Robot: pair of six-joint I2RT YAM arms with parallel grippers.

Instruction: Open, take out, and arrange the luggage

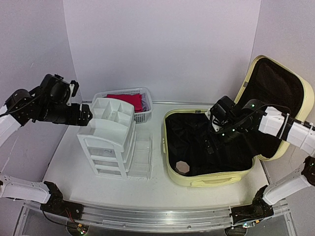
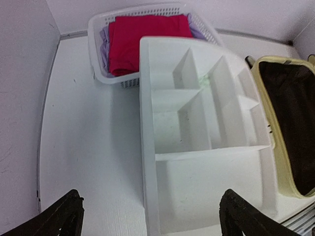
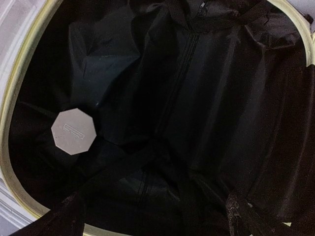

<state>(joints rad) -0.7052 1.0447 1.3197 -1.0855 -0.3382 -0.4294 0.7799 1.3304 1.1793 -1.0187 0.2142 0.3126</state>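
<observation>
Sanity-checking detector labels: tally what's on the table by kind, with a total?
Suitcase: 1, the luggage, open
Containers: 2, basket and drawer organizer
Folded cloths: 2, red cloth and lavender cloth, both in the basket
Loose piece: 1, octagonal disc inside the luggage
Total: 6

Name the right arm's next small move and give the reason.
Probably shift the right gripper over the pale octagonal piece and lower toward it: the jaws stand open inside the open luggage, and that piece looks like the only item lying on the black lining.
</observation>
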